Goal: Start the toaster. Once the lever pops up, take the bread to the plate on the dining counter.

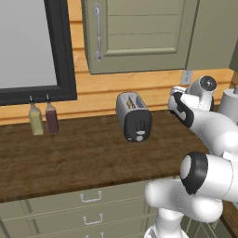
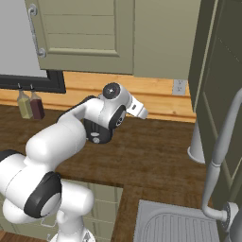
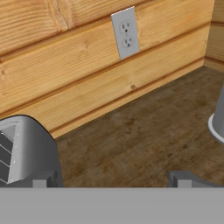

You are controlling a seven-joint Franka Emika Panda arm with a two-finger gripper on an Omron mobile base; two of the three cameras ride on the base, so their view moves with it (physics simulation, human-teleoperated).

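The silver toaster (image 1: pixel 134 116) stands on the dark wood counter (image 1: pixel 69 158) by the wall, its black end panel facing the front. A tan edge of the bread (image 1: pixel 132 103) shows in its top slots. In the hand view the toaster (image 3: pixel 24 151) sits at the lower left. My gripper (image 3: pixel 111 180) is open, its fingertips (image 3: pixel 43 179) far apart, with nothing between them. It hangs above the counter to the right of the toaster and points at the wooden wall. The plate and the dining counter are out of view.
Two bottles (image 1: pixel 36 118) (image 1: pixel 51 117) stand at the back left under a dark window frame. A wall outlet (image 3: pixel 124 33) is straight ahead. A grey cylinder (image 3: pixel 217 118) stands to the right. A sink (image 2: pixel 175 222) and faucet (image 2: pixel 222 142) lie further right. Cabinets hang overhead.
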